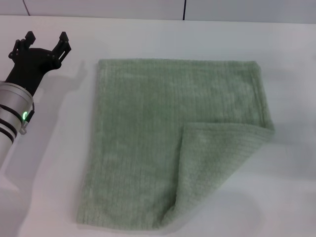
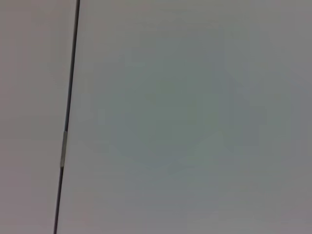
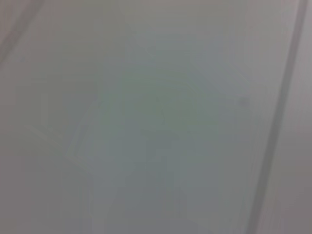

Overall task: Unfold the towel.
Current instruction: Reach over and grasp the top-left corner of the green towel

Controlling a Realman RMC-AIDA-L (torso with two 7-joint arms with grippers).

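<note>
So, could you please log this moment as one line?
pale sage-green terry towel: flat, near-right corner folded over | left gripper: open, left of towel | right gripper: unseen

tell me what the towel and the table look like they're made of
The towel looks like soft terry cloth, pale green and matte: fuzzy pile with fine ribs. The table looks like a smooth white laminate or painted board, slightly glossy; which one cannot be told.

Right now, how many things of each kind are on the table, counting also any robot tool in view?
Green towel, near right corner folded over: 1
Left tool, open, apart from the towel on its left: 1
White table: 1
Total: 3
</note>
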